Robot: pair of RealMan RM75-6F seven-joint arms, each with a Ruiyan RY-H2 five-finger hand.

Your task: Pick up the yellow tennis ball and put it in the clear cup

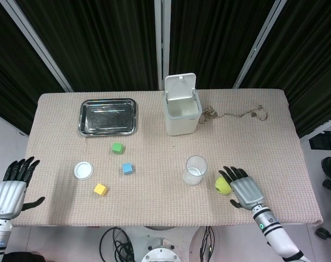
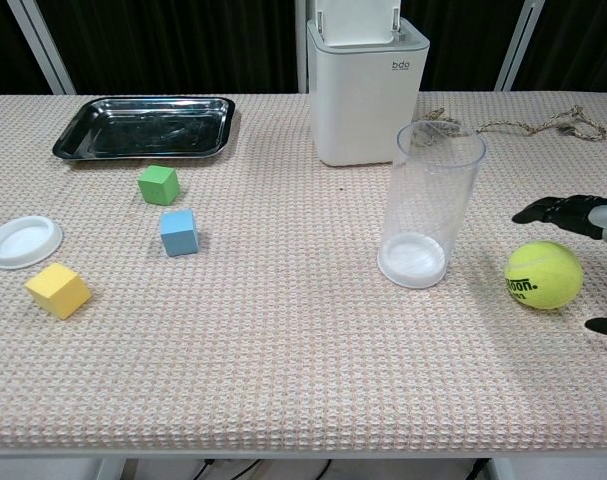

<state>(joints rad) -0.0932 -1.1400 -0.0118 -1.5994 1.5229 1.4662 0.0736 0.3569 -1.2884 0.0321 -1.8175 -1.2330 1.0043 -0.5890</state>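
Note:
The yellow tennis ball (image 1: 222, 185) (image 2: 543, 275) lies on the woven mat, right of the clear cup (image 1: 195, 170) (image 2: 429, 205), which stands upright and holds nothing. My right hand (image 1: 244, 189) (image 2: 581, 217) is low at the ball's right side with its fingers spread, partly covering the ball in the head view; I see no grip on it. The chest view catches only that hand's fingertips at the right edge. My left hand (image 1: 11, 188) hangs open off the table's left front corner, far from both objects.
A white bin (image 1: 181, 109) with its lid up stands behind the cup. A steel tray (image 1: 108, 116) is at the back left. Green (image 1: 118, 148), blue (image 1: 127, 168) and yellow (image 1: 100, 189) cubes and a white lid (image 1: 83, 170) lie at the left. A cord (image 1: 236, 113) trails at the back right.

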